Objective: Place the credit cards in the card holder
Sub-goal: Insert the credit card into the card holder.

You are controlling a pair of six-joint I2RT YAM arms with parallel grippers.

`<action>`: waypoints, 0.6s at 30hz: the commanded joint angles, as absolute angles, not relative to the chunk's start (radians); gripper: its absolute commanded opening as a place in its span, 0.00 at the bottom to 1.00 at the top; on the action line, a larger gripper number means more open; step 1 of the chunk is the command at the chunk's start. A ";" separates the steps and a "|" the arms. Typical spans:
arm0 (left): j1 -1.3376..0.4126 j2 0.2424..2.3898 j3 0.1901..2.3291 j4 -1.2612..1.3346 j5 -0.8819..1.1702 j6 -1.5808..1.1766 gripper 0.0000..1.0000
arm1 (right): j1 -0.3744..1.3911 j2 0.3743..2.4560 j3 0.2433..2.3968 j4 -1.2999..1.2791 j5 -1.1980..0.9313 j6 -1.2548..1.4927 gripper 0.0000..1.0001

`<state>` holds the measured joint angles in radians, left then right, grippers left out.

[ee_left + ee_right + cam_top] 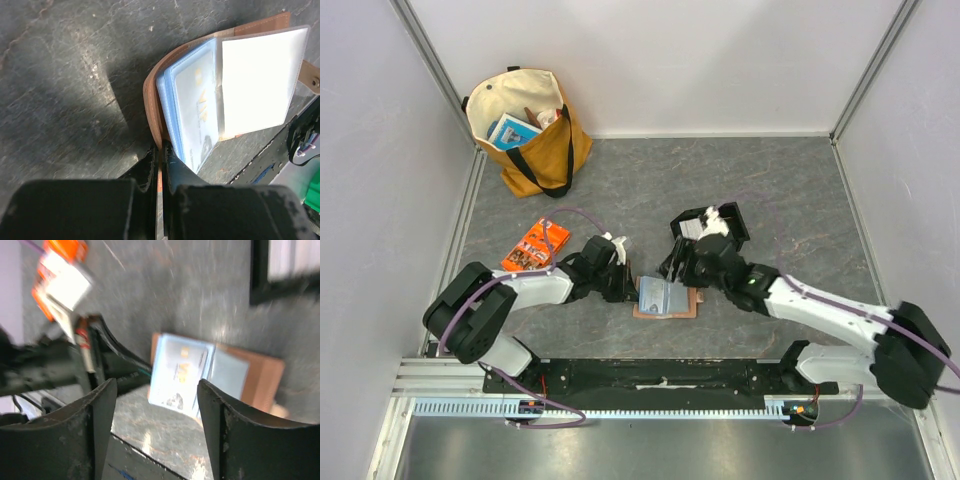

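Note:
The tan-brown card holder (665,298) lies open on the grey table between the arms, its light-blue slotted face (192,107) up. A pale card with a gold mark sits in a clear slot (181,371). My left gripper (162,151) is shut on the left edge of the holder's brown cover (151,102); in the top view it (623,283) is at the holder's left side. My right gripper (157,386) is open and empty, just above and behind the holder; in the top view it (678,267) is at the holder's far side. White credit cards (716,222) lie in the black tray.
The black tray (738,222) sits behind my right gripper. An orange printed packet (535,245) lies just beyond my left arm. A yellow tote bag (525,130) stands at the back left. Walls close in the table on three sides.

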<state>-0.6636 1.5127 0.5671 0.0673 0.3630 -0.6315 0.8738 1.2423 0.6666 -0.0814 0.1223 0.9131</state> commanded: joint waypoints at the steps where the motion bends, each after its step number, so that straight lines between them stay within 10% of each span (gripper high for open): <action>1: -0.667 1.485 0.545 -0.084 0.282 -0.592 0.02 | 0.784 1.128 0.791 -0.221 0.284 0.723 0.75; 18: -0.666 1.447 0.560 -0.117 0.287 -0.577 0.02 | 0.391 1.465 1.043 -0.270 0.003 0.482 0.85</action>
<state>-0.6636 1.4536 0.5671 -0.0544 0.3218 -0.6262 0.4427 1.3952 0.9905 -0.2676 0.1188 0.5484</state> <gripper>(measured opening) 0.034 0.841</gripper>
